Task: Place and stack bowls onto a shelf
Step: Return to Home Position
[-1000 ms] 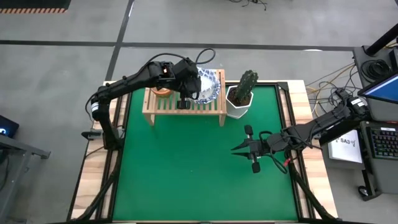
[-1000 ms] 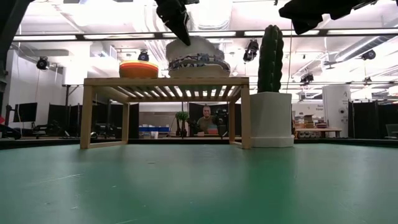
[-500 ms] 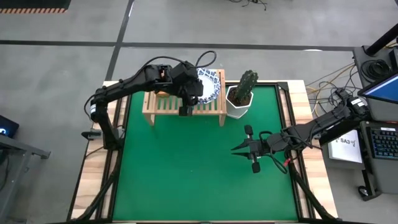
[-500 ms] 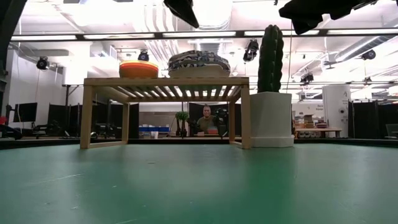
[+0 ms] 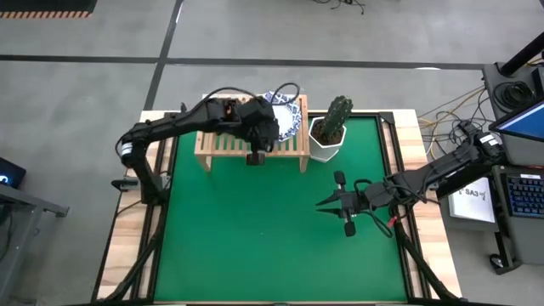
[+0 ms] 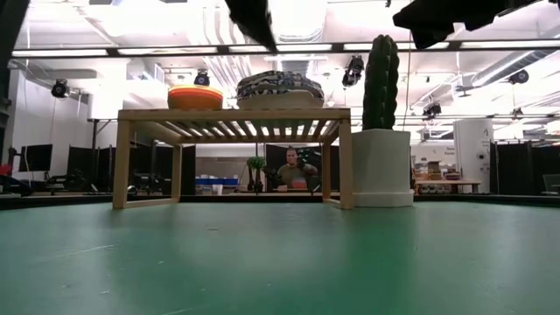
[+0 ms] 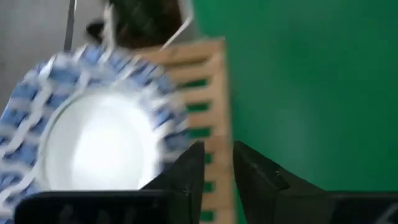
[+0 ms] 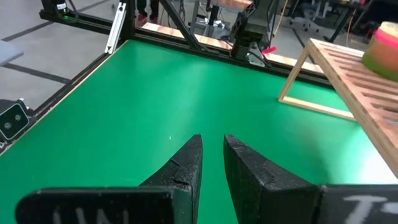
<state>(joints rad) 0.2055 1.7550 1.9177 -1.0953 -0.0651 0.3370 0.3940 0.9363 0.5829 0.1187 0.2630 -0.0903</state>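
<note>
A stack of white bowls with blue patterned rims (image 5: 287, 115) (image 6: 278, 87) (image 7: 99, 137) sits on the right half of the wooden shelf (image 5: 280, 144) (image 6: 232, 114). A stack of small coloured bowls (image 6: 195, 96) rests on the shelf's left half; in the high view my left arm mostly hides it. My left gripper (image 5: 253, 159) (image 7: 217, 165) hangs above the shelf's near edge, clear of the bowls, with its fingers a narrow gap apart. My right gripper (image 5: 321, 204) (image 8: 212, 152) waits slightly open above the mat, right of centre.
A white angular pot with a green cactus (image 5: 327, 140) (image 6: 381, 166) stands on the mat close against the shelf's right end. The green mat (image 5: 255, 246) lies bare in front of the shelf. A person (image 6: 289, 172) sits in the room beyond the table.
The top patterned bowl, raised and tilted under my left gripper a second ago, now lies flat on its stack. My left gripper has come off it and drawn back toward the table's near edge, over the shelf's front rail.
</note>
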